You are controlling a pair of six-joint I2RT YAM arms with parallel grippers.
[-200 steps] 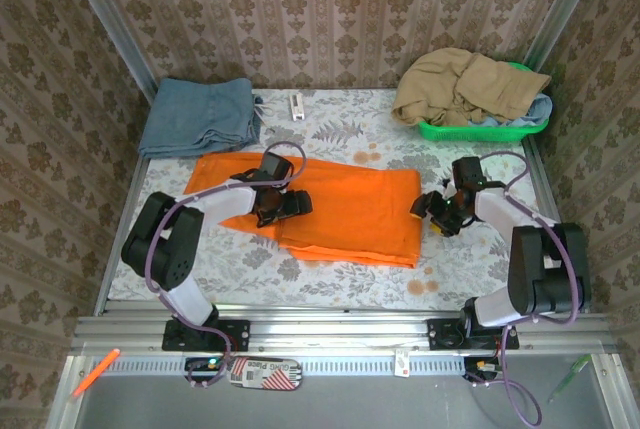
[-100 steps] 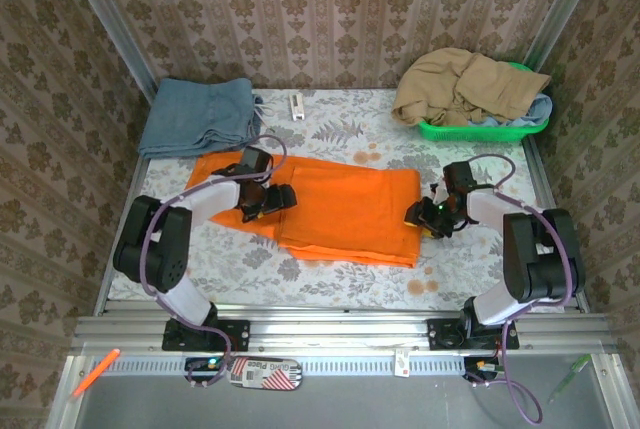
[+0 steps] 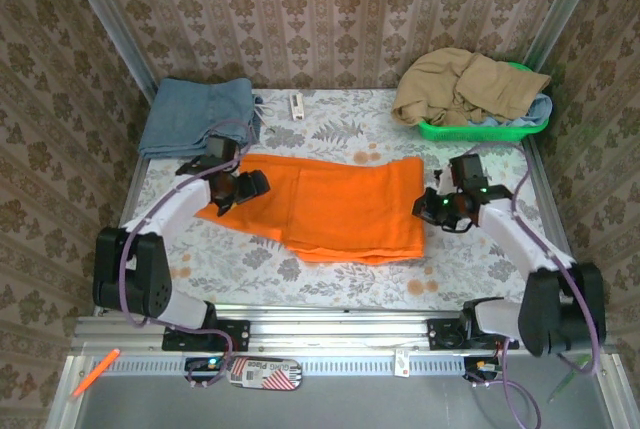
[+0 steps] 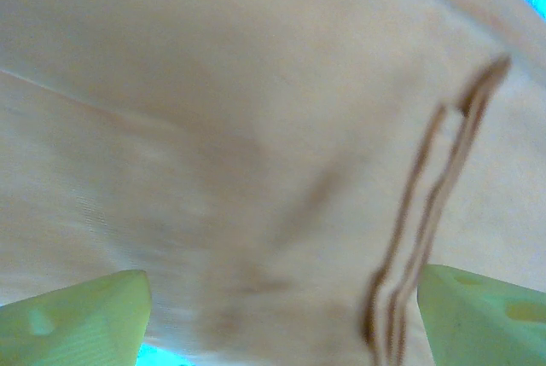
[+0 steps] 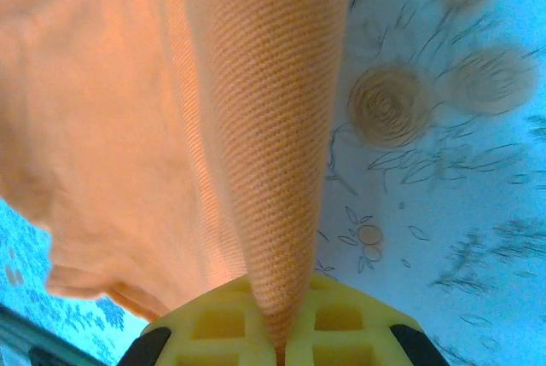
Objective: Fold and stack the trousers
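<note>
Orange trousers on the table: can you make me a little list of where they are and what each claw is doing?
trousers: bright orange cloth trousers, folded, lying flat on the flowery table
left claw: open, at the trousers' left end
right claw: shut, pinching the trousers' right edge
far left corner: folded blue-grey garment
far right corner: tan garment heaped in a green plastic basket

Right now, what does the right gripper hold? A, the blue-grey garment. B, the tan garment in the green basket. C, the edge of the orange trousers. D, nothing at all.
C: the right wrist view shows a fold of the orange trousers pinched between the shut jaws of the right gripper.
</note>
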